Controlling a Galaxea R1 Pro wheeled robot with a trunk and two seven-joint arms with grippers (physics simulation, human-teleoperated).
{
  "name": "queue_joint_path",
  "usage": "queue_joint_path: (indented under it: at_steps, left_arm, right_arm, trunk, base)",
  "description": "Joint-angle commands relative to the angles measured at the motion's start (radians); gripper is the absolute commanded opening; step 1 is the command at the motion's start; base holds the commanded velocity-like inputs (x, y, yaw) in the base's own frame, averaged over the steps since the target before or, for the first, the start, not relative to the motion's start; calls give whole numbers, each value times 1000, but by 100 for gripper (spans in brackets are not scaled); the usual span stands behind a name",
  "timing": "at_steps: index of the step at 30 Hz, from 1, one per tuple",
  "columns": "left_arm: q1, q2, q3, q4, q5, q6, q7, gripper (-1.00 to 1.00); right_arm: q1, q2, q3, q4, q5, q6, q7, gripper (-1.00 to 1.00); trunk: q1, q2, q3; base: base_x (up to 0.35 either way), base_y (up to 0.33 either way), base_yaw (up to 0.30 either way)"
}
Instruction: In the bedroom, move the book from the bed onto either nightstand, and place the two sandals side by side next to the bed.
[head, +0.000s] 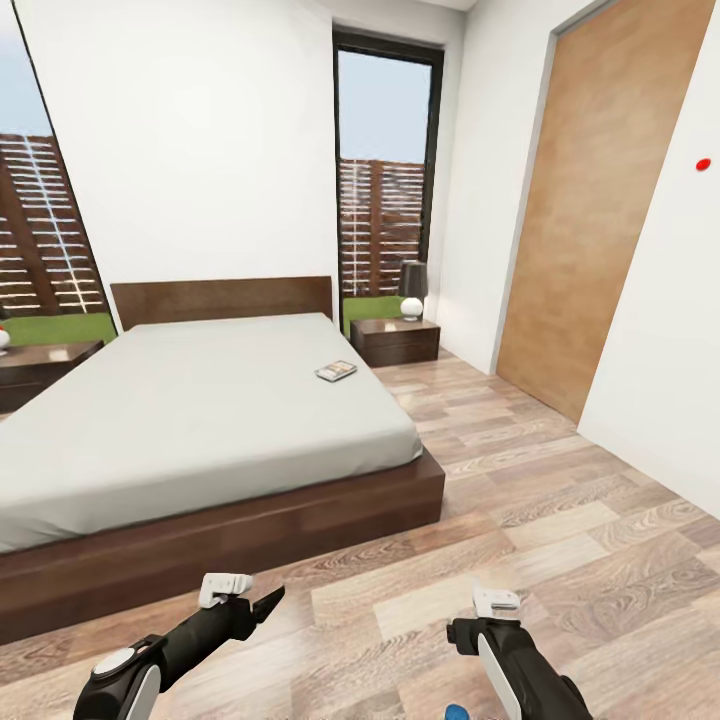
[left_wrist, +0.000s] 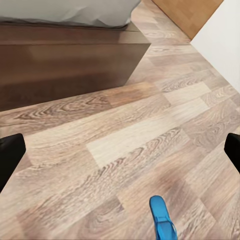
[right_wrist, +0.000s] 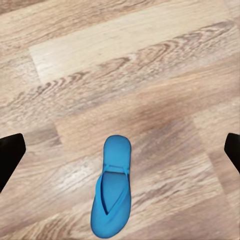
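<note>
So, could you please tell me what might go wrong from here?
The book lies far up the bed, so reaching it may mean leaning over the dark frame. One sandal lies on the floor right below the right gripper, close to the base, which might run over it.

One bed with one book lying on it toward 3 o'clock; two nightstands, one at the bed's 2 o'clock and one at its 10 o'clock. One lamp stands on the right nightstand; one blue sandal lies on the floor; two grippers, left and right.
</note>
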Motion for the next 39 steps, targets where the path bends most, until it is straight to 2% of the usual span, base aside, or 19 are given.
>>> queue_joint_path:
  at_steps: [1,33,36,39]
  left_arm:
    - [-1,0,1,0,8,9,-2,100]
    - [-1,0,0,0,9,9,-2,100]
    - [-1,0,0,1,9,9,-2,100]
    - [-1,-12,-1,36,6,1,-2,100]
  right_arm:
    - [-1,1,-1,-2,-2,5,-3,100]
    - [0,1,-1,-2,-1,5,-4,100]
    - [0,1,-1,-2,-1,5,-4,100]
    - [-1,1,-1,-2,-1,5,-4,100]
  trunk:
    - [4,-8,-4]
    - [126,-232,-105]
    - [128,-232,-116]
    - [129,-233,-128]
  base:
    - [0,0,0]
    - [0,0,0]
    - [0,0,0]
    - [0,0,0]
